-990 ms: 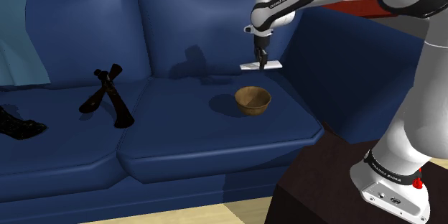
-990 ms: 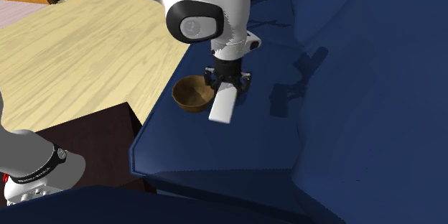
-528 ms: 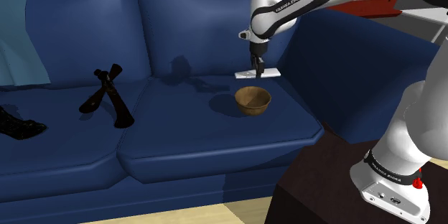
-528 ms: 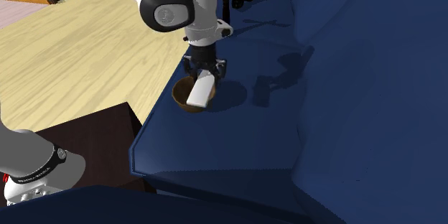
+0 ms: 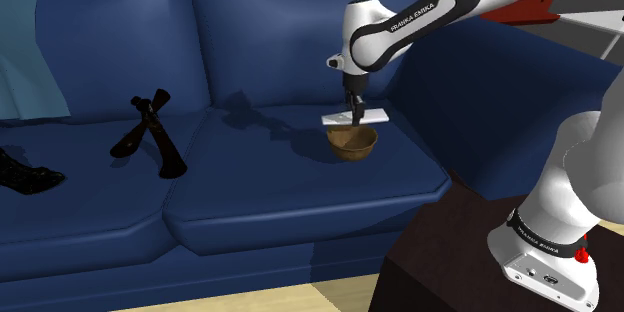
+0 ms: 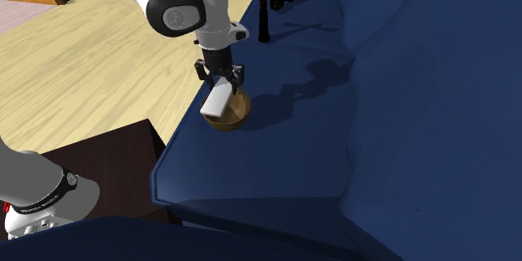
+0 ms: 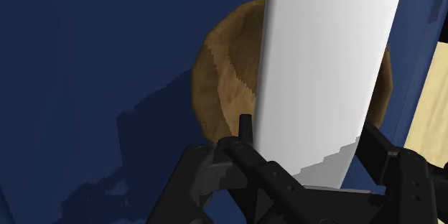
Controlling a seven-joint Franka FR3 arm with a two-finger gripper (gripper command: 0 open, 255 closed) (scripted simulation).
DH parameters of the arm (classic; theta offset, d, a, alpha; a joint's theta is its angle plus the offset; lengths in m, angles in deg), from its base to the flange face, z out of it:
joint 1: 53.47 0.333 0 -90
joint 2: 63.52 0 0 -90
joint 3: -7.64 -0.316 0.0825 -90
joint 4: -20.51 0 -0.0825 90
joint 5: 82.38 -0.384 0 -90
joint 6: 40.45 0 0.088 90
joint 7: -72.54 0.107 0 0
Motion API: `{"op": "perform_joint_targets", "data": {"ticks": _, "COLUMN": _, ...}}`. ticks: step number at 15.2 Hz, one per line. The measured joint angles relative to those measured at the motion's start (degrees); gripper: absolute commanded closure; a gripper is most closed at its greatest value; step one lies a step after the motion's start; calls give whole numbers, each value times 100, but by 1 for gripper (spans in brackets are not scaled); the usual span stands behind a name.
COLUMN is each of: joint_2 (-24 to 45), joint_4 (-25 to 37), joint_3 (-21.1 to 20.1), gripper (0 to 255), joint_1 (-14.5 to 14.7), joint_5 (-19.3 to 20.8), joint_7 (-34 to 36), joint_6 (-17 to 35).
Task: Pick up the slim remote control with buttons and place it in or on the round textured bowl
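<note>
The jaws are closed on the remote [image 5: 372, 116], which is drawn as a plain white flat bar with no buttons to be seen. They clasp it from both sides, and it lies about level between them. In the wrist view the remote [image 7: 323, 79] reaches out long in front of the jaws and crosses over the bowl [image 7: 222, 86]. The brown bowl [image 5: 352, 143], with a wood grain, sits on the blue sofa [image 5: 250, 185] straight under the jaws. The remote [image 6: 218, 100] is just above the rim of the bowl [image 6: 237, 117]; I cannot tell if they touch. Two black things [image 5: 150, 135] lie on the next cushion, well apart from the jaws.
</note>
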Motion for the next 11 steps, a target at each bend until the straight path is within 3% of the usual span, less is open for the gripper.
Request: {"op": "perform_joint_targets", "data": {"ticks": 11, "joint_2": 478, "joint_4": -273, "joint_3": -21, "gripper": 255, "joint_1": -7, "joint_5": -140, "joint_7": -77, "joint_6": 739}}
